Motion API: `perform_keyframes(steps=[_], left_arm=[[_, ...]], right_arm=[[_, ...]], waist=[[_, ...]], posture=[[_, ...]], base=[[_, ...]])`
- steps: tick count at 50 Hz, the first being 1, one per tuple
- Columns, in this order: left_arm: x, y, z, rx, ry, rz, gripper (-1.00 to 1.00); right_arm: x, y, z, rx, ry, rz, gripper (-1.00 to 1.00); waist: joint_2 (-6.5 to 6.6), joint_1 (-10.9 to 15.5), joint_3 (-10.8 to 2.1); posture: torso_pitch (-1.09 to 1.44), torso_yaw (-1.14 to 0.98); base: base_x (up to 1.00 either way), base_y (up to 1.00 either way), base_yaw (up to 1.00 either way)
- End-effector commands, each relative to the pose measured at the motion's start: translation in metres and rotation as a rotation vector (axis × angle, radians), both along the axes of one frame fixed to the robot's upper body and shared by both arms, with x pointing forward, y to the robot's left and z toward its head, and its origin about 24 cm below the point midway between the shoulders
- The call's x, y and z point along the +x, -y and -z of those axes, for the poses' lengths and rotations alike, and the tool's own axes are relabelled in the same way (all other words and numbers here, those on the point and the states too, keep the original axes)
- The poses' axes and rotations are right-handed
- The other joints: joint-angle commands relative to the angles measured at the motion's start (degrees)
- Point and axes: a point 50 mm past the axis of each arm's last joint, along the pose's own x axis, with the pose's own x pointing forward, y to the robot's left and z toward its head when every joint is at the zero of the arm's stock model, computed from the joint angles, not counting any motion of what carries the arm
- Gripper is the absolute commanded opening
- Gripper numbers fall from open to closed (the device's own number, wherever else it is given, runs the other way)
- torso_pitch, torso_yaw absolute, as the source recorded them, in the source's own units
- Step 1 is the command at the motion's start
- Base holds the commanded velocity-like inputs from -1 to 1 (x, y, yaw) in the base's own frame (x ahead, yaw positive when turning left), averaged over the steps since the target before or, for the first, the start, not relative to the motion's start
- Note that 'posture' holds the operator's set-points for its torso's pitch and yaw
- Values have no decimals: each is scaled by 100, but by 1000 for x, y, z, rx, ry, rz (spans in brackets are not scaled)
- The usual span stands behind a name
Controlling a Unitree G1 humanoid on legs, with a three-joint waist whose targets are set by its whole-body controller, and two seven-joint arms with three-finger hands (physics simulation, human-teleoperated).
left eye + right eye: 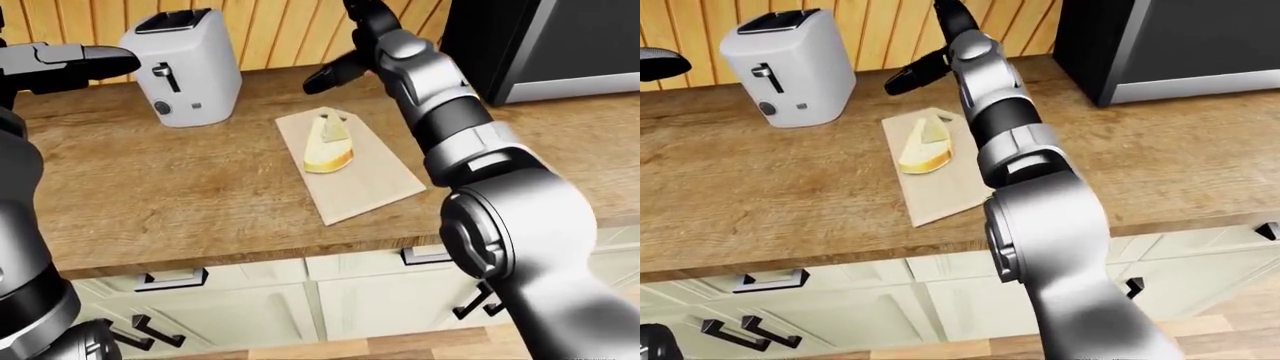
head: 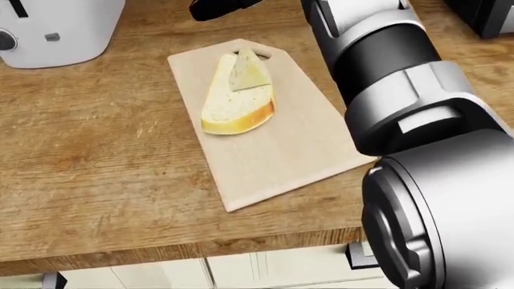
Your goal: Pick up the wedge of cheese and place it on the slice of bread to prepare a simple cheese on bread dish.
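Your cheese point(image 2: 248, 71) lies on the top end of the bread point(image 2: 235, 99), which rests on the cutting board point(image 2: 281, 150). Your right hand point(image 1: 335, 71) hangs just above the board's top edge, fingers spread, holding nothing. The toaster point(image 1: 185, 67) stands left of the board. Your left hand point(image 1: 70, 60) is raised far left; I cannot tell how its fingers are set.

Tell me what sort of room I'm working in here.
Most likely a simulated home kitchen: a white toaster stands on a wooden countertop, a pale wooden cutting board holds a bread slice topped with cheese, and cream cabinet drawers sit below.
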Motion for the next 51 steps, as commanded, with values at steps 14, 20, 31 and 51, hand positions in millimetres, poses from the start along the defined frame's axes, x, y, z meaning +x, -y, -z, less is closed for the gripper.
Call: perform_keyframes(steps=[14, 20, 31, 51], left_arm=[[-12, 0, -17, 25, 85, -13, 100], [-15, -1, -18, 20, 90, -16, 100], [-16, -3, -17, 17, 87, -20, 100], [-18, -7, -18, 5, 92, -27, 100]], right_arm=[[-28, 21, -73, 13, 251, -11, 100], [-49, 37, -74, 57, 286, -5, 100], [-85, 85, -77, 140, 356, 101, 100], [-132, 157, -62, 285, 428, 283, 100]], waist=[[-9, 16, -133], [-48, 40, -119], [-101, 66, -111], [-221, 115, -93]], posture=[[0, 0], [0, 0], [0, 0], [0, 0]], base=[[0, 0, 0], [0, 0, 0], [0, 0, 0], [0, 0, 0]])
